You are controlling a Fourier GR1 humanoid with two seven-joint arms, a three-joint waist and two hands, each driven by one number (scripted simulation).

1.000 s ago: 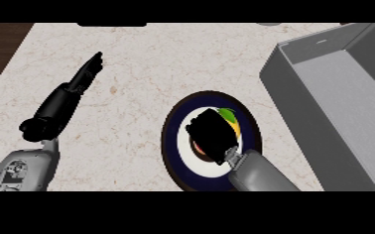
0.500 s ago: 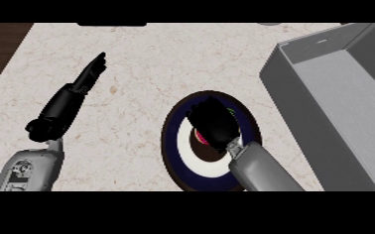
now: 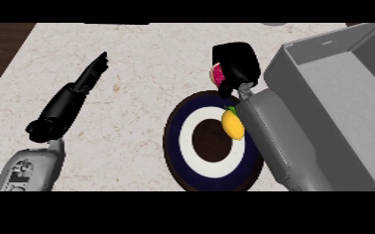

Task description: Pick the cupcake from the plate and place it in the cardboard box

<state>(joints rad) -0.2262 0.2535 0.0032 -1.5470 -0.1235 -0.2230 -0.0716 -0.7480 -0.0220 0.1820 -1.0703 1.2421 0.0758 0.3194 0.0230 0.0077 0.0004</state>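
Right hand [image 3: 236, 64] is clenched round the cupcake [image 3: 218, 73]; only a magenta patch of it shows at the hand's 9 o'clock side. The hand and cupcake sit just past the plate [image 3: 178, 151] rim, at the plate's 12 o'clock.

Key relation: the cardboard box [image 3: 330, 87] lies at 3 o'clock of the right hand, near wall close, open side up.

- Box: grey, flat-walled, matte.
- Plate: round, glossy navy rim, white ring.
- Yellow fruit [image 3: 233, 124]: smooth, oval, lying on the plate.

Left hand [image 3: 77, 91] rests with straight fingers at 9 o'clock, well apart from the plate.
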